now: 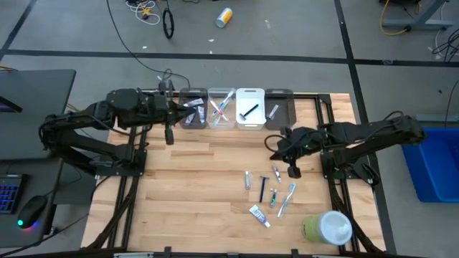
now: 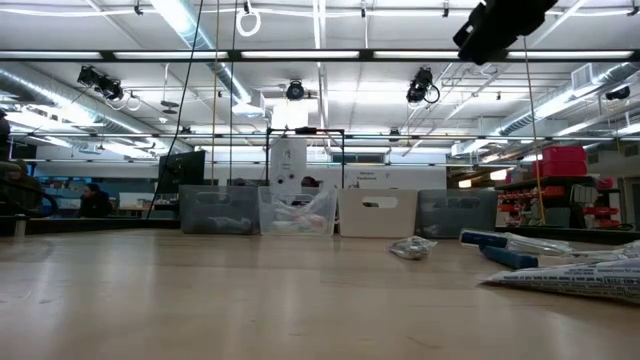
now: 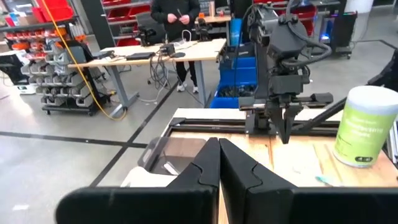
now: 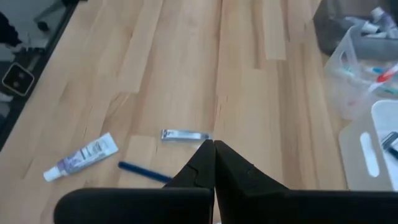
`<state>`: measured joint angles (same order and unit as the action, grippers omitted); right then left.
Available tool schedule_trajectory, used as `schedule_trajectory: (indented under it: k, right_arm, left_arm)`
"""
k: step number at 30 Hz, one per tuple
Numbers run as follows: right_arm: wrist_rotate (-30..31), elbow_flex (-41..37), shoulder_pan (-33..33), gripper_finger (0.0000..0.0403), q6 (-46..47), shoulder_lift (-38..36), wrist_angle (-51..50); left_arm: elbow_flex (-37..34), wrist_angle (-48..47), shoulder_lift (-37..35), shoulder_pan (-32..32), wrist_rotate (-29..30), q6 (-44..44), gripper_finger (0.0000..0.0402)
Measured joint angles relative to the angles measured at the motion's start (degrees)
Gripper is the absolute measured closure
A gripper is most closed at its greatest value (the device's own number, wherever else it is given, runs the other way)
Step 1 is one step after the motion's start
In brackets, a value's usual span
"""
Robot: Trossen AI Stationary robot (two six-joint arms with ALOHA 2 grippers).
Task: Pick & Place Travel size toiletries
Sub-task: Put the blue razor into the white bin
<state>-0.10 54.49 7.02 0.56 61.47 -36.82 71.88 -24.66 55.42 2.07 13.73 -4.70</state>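
Several travel size toiletries lie loose on the wooden table's near right part: a small silvery item (image 1: 248, 179) (image 4: 184, 134), a dark razor (image 1: 262, 188), a toothbrush (image 1: 287, 199) and a white tube (image 1: 259, 215) (image 4: 81, 156). A blue handle (image 4: 143, 172) lies by the tube. Others lie in the bins at the far edge. My right gripper (image 1: 276, 149) (image 4: 213, 144) hangs shut above the table, slanting down, between the bins and the loose items. My left gripper (image 1: 188, 112) (image 3: 218, 142) is shut, nearly level, over the leftmost bin (image 1: 192, 107). Neither holds anything.
Four bins stand in a row at the far edge (image 1: 192, 107), (image 1: 221, 107), (image 1: 249, 107), (image 1: 278, 107), also in the low view (image 2: 296, 212). A large green-and-white round container (image 1: 326, 228) (image 3: 364, 127) lies at the near right corner. Bare wood spreads across the table's left and middle.
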Motion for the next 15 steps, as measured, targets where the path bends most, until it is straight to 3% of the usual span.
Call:
schedule_trajectory:
  k: [8,15]
  right_arm:
    - [-2.5,-3.0,0.6,0.0400,-0.1,0.0,-0.3]
    - [-3.2,-6.7,0.6,0.0400,0.1,0.0,1.1]
  left_arm:
    - [-0.1,-3.2,0.0,0.0,-6.3,-0.7,0.0398]
    - [-6.3,-0.6,-2.6,0.0,-7.4,-0.1,0.0399]
